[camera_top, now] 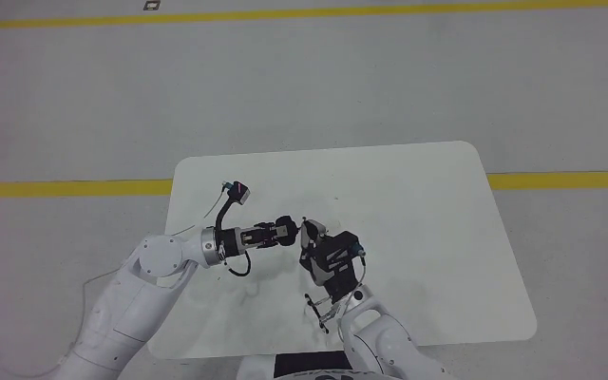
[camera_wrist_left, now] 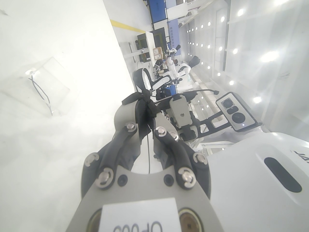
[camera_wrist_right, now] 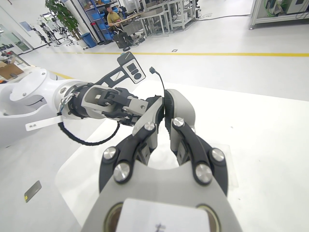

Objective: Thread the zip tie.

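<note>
Top camera looks down; wrist cameras face each other, close.

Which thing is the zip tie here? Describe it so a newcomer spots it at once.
Over the white table, the two arms meet tip to tip. Pinched in the right tool, the zip tie rises as a thin black strip ending in a small square head, slimmer than the ribbed black cable looping under the other arm.

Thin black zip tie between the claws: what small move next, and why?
Probably the left claw should curl its end of the thin black plastic zip tie toward the head: the right claw pinches the tie near that head, which sticks out free.
</note>
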Controlling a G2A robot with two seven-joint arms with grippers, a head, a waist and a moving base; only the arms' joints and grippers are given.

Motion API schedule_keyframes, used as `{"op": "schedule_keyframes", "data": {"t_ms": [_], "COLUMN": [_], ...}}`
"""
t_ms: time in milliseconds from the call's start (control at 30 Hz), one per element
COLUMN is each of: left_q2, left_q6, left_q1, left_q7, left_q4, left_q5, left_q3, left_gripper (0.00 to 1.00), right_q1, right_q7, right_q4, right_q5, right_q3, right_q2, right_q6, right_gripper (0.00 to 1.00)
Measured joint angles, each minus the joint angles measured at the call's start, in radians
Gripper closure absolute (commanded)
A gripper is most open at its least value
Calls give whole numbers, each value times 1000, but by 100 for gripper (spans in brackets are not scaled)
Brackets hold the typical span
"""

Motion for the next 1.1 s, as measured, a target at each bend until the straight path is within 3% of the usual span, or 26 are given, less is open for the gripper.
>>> {"op": "schedule_keyframes", "data": {"t_ms": [1100], "left_q2": [0], "left_q6": [0], "left_q1": [0], "left_q7": [0], "left_q4": [0], "left_q5": [0], "left_q3": [0], "left_gripper": [100], "right_q1": [1], "right_q7": [-36], "right_q4": [2], "right_q5": [4], "right_q3": [0], "right_q2": [-5], "right_q6": [0], "right_gripper": [100]}}
